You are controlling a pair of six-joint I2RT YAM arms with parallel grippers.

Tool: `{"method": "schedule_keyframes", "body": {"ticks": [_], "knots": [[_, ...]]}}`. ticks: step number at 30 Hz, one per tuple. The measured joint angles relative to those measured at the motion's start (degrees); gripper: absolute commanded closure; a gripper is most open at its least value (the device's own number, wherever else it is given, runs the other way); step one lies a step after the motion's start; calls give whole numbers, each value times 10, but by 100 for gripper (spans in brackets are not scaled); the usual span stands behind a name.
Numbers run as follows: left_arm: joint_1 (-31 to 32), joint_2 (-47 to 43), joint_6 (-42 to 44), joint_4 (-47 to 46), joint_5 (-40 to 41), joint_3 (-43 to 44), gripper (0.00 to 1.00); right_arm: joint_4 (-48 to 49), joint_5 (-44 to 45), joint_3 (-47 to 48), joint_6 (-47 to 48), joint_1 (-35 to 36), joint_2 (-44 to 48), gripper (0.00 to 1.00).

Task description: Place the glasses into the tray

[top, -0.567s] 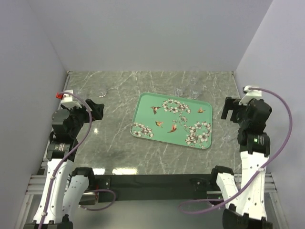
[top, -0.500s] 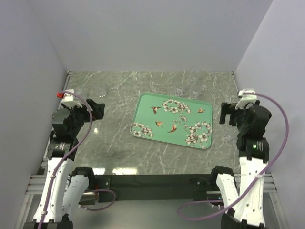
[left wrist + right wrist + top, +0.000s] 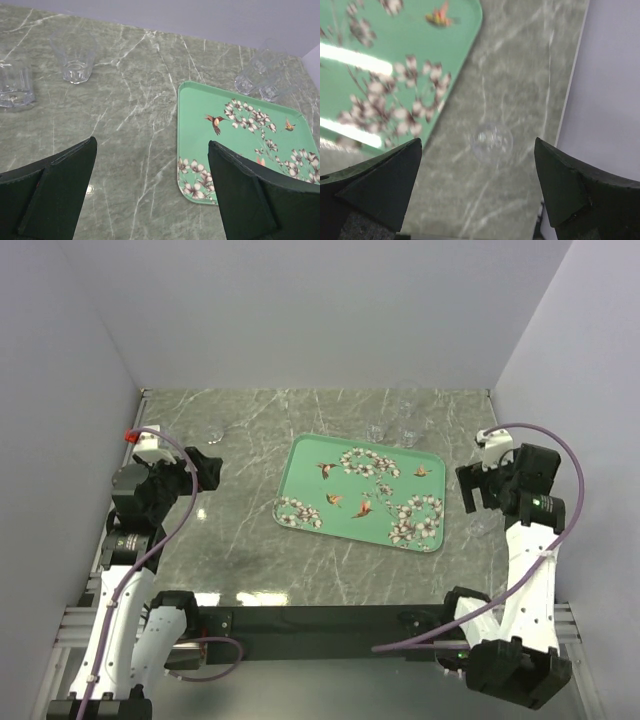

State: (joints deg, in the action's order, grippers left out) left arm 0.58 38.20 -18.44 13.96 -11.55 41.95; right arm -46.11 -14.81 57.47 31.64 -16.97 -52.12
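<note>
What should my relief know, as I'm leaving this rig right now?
Left gripper: open, empty, over the table left of the tray.
Right gripper: open, empty, above one glass right of the tray.
Two glasses stand far left; a cluster of about three beyond the tray's far edge.
Done: nothing, tray holds no glass.
Left: every glass.

Pale lavender-grey walls (image 3: 300,310) enclose a grey-green marble-patterned table (image 3: 250,530) on three sides.
</note>
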Motion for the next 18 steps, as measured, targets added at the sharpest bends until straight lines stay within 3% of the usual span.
{"method": "schedule_keyframes", "body": {"ticks": [4, 10, 18], "knots": [[0, 0, 3, 0, 0, 0, 1, -47, -17, 1, 69, -65, -8, 0], [0, -1, 5, 0, 0, 0, 1, -87, -39, 7, 162, -155, -96, 2], [0, 12, 8, -4, 2, 0, 1, -54, -39, 7, 162, -169, -149, 3]]}}
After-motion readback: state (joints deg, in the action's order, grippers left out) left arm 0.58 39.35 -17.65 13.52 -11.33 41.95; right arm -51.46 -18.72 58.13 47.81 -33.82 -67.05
